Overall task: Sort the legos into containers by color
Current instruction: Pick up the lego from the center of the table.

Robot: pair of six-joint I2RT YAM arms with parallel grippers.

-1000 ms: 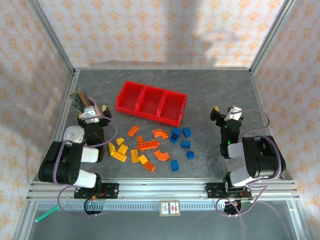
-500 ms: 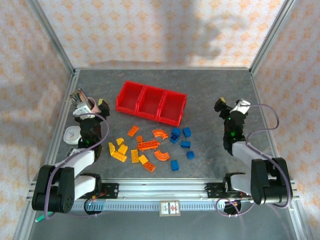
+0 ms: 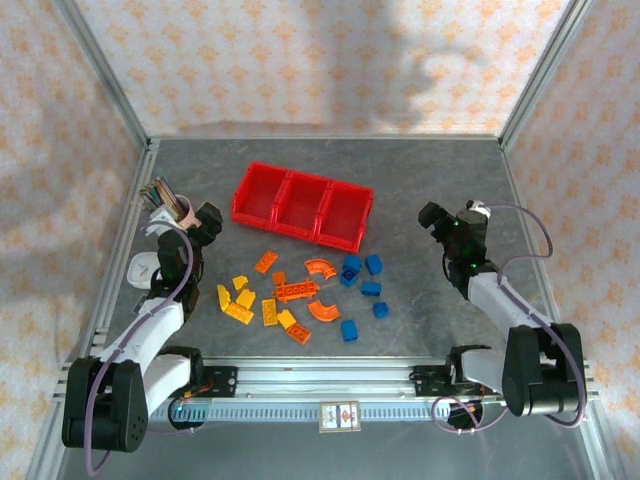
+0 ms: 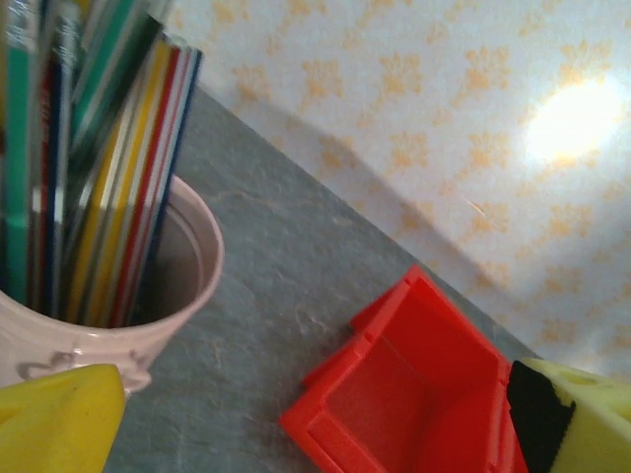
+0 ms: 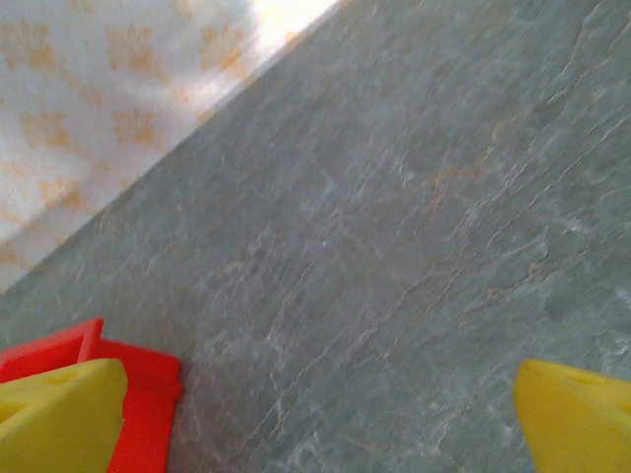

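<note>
The legos lie loose on the grey table in front of the containers: orange plates and arches, yellow pieces to the left, blue blocks to the right. The three joined red containers stand behind them with nothing visible inside. My left gripper hovers left of the containers, beside the pen cup, open and holding nothing. In the left wrist view its yellow fingers frame the left bin. My right gripper hangs right of the containers, open, its yellow fingers over bare table with a red bin corner at the left.
A pink cup with coloured pens stands at the left edge, close to my left gripper, and is large in the left wrist view as the cup. A white object lies below it. Metal frame posts and patterned walls ring the table.
Both grippers have risen a little and turned. The left gripper has swung toward the red containers, the right gripper has turned left. The legos have not moved.
</note>
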